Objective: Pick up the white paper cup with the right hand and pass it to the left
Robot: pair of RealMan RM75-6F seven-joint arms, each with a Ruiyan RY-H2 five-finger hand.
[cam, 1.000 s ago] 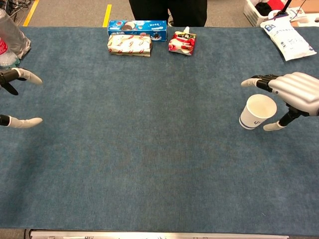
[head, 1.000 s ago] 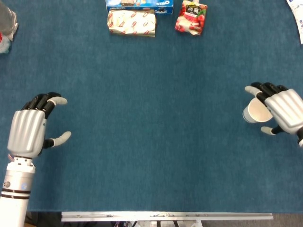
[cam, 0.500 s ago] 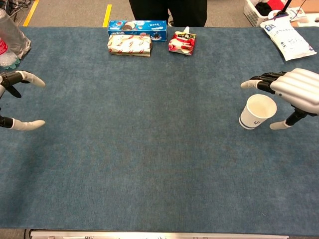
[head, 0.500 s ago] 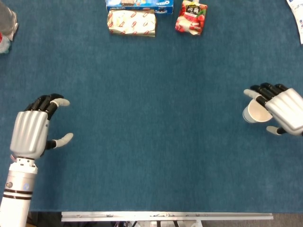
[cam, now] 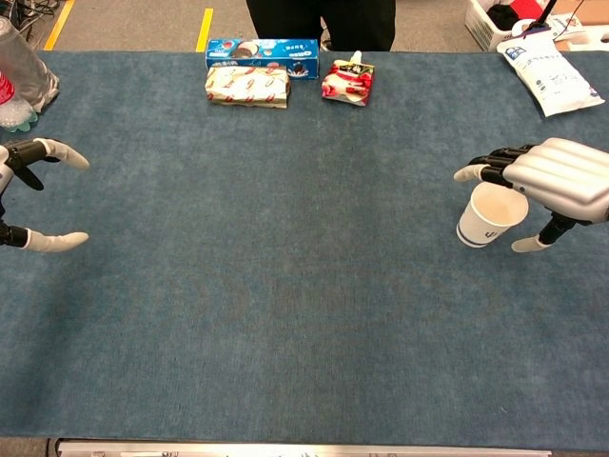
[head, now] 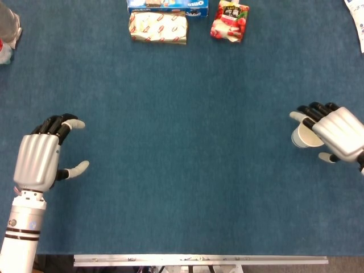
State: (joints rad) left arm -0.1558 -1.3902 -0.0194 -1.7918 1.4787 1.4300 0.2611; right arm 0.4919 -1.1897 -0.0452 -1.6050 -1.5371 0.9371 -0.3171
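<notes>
While spread wide, the ribbed metal right hand (cam: pixel 557 181) arches over the round white paper cup (cam: pixel 490 215).

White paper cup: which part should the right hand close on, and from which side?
Probably the side wall, about mid-height, coming in from the cup's right. The white paper cup stands upright with its mouth open, so opposing fingers around the wall suit it better than the rim. The right hand is already spread over it, fingers behind and thumb in front.
</notes>
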